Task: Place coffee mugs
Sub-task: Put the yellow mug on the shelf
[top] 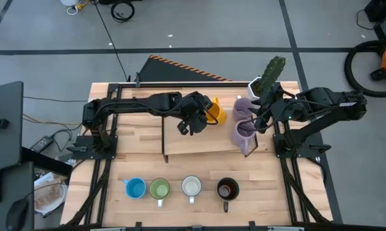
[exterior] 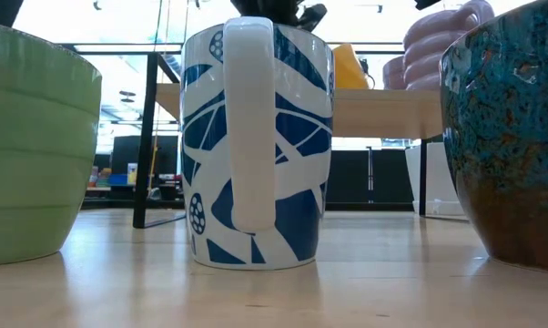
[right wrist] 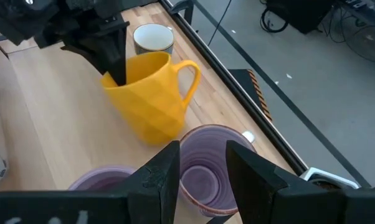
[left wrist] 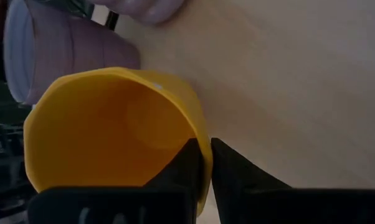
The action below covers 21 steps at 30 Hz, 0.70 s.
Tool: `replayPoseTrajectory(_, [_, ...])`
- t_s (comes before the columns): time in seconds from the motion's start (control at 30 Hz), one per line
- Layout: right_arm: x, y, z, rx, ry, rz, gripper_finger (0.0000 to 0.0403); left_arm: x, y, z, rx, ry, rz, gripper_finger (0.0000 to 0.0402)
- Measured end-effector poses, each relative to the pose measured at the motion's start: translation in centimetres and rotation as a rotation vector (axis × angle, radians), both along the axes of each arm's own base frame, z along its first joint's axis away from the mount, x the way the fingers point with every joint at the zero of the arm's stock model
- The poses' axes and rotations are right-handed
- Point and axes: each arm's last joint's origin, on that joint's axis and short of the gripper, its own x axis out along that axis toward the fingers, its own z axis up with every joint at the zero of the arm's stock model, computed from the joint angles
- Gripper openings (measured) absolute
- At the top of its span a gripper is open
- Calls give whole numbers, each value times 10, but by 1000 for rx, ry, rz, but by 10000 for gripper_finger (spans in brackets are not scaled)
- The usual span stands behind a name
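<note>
Left gripper [right wrist: 116, 65]: over the raised wooden shelf [top: 199, 144], fingers pinched on the rim of the yellow mug [top: 215, 110], one finger inside and one outside.
Yellow mug: on the shelf near its back edge, tilted, handle pointing toward the back of the table; close beside the lilac mugs.
Front row on the table [top: 103, 199], left to right: blue mug [top: 135, 188], green mug [top: 159, 188], white mug [top: 192, 186], dark brown mug [top: 227, 188], standing side by side, apart from one another.
Lilac mugs: back lilac mug [top: 242, 108] and front lilac mug [top: 243, 133], both on the right end of the shelf.
Right gripper [right wrist: 203, 165]: fingers spread, above the back lilac mug.
Cactus pot [top: 256, 85]: at the back right corner of the table, behind the right gripper.
</note>
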Motion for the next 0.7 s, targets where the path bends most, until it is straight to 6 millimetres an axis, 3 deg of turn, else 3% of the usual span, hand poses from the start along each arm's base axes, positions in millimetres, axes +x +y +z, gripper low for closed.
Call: replayPoseTrajectory(0.7, [0, 0, 0, 0, -1, 0, 135, 1, 2, 1, -32, -16, -85, 44])
